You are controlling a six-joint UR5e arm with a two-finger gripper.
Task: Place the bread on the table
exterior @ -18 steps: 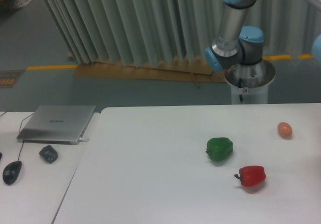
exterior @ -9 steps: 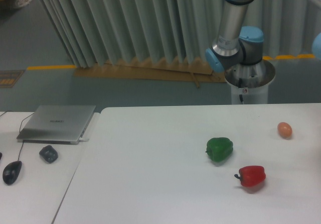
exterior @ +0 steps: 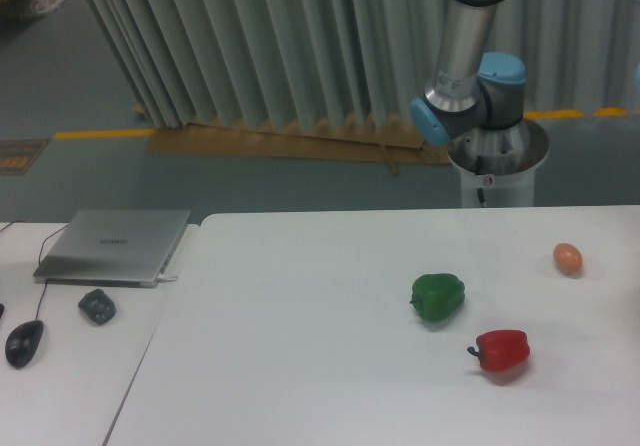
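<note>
On the large plain white flat-topped table (exterior: 300, 346) with its smooth matte surface and rounded corner: a glossy green lobed bell pepper (exterior: 438, 297) near the middle right, a shiny red bell pepper (exterior: 502, 350) with a dark curled stem just in front and to the right of it, apart from it, and a small smooth orange-pink egg-shaped thing (exterior: 568, 258) well apart near the right edge. No pale tan bun to be seen anywhere, so cannot tell where the bread is. Behind the table, a silver cylindrical robot arm with light blue joint caps (exterior: 468, 66) on a round metal base, rising out of the top of the picture; pincer out of view, its state not to be told. On the adjoining white desk (exterior: 60, 386) to the left: a closed flat grey laptop (exterior: 115, 246), a dark rounded lumpy object (exterior: 97, 306) and a black corded mouse (exterior: 23, 343). Beyond, pleated grey-green vertical curtains (exterior: 260, 41).
</note>
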